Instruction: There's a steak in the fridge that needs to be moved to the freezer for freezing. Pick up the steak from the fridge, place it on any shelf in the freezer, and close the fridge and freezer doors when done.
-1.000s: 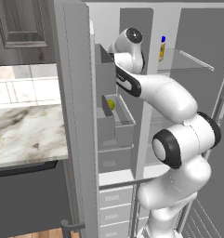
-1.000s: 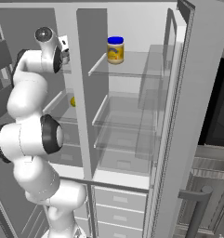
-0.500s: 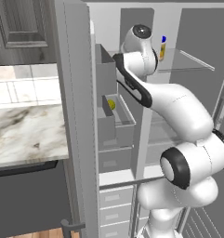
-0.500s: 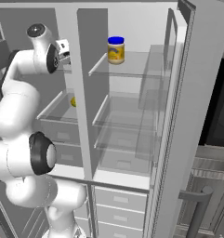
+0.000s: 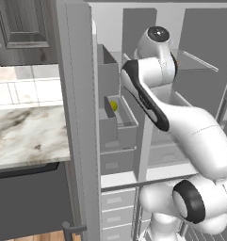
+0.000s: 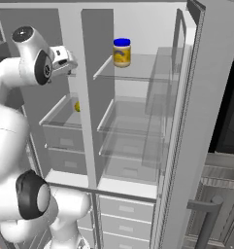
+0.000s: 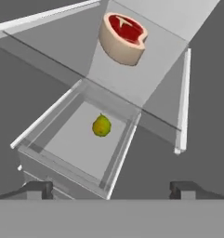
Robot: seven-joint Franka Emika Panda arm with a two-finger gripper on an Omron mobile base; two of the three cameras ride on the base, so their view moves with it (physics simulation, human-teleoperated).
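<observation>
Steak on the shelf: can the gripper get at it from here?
Probably yes. The steak lies alone on a glass shelf, ahead of the open gripper, nothing between them; the pear sits lower, in a drawer.

— What sits in the clear drawer (image 7: 122, 153)?
— A small yellow-green fruit (image 7: 101, 126), resting on the drawer floor, near the middle. It shows as a yellow spot in the base views too.
— Anything on the glass shelf (image 6: 138, 70) up high?
— A jar (image 6: 122, 52) with a blue lid and yellow contents, standing upright near the shelf's left edge.
— And off to the left side?
— A marble counter (image 5: 25, 134) under a tiled wall (image 5: 20, 84), with a dark cabinet (image 5: 20, 23) above it.
— Below the compartments?
— Pale drawers (image 6: 125, 210), stacked and shut.
</observation>
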